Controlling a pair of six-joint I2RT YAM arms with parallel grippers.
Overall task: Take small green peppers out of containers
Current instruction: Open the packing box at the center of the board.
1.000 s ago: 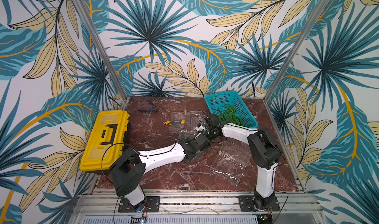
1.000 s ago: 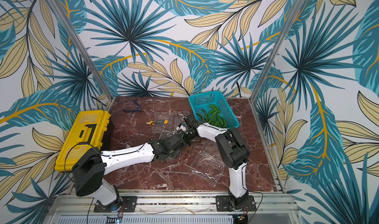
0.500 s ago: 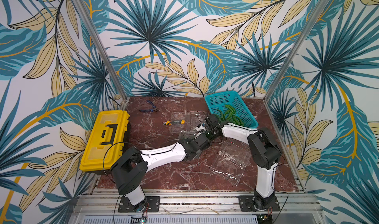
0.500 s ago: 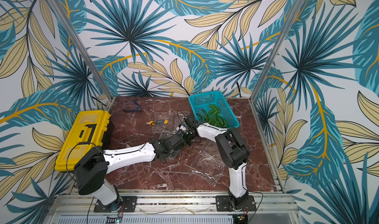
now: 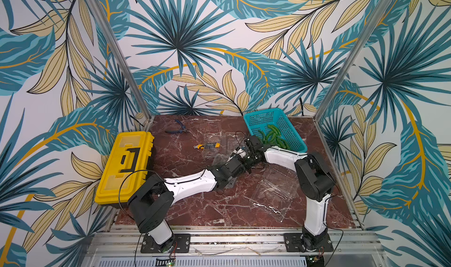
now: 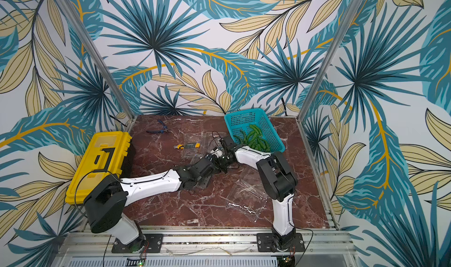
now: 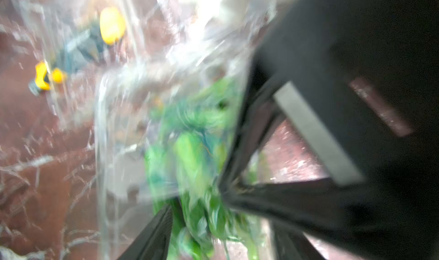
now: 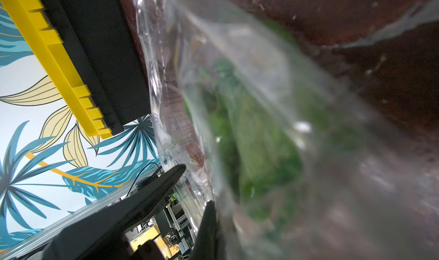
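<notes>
Left arm [image 5: 190, 183] stretched low and forward from its base, white forearm angled toward the table centre, wrist turned toward the right arm. Right arm [image 5: 280, 155] has its upper link upright and elbow folded, forearm reaching inward to the left. In both top views the wrists meet mid-table, grippers just beside each other. Right gripper [image 8: 194, 187] closed, pinching the thin edge of a container [image 8: 261, 56]. Left gripper [image 7: 218, 223] has its fingers apart, but the view is blurred, so can't tell if they press on anything.
</notes>
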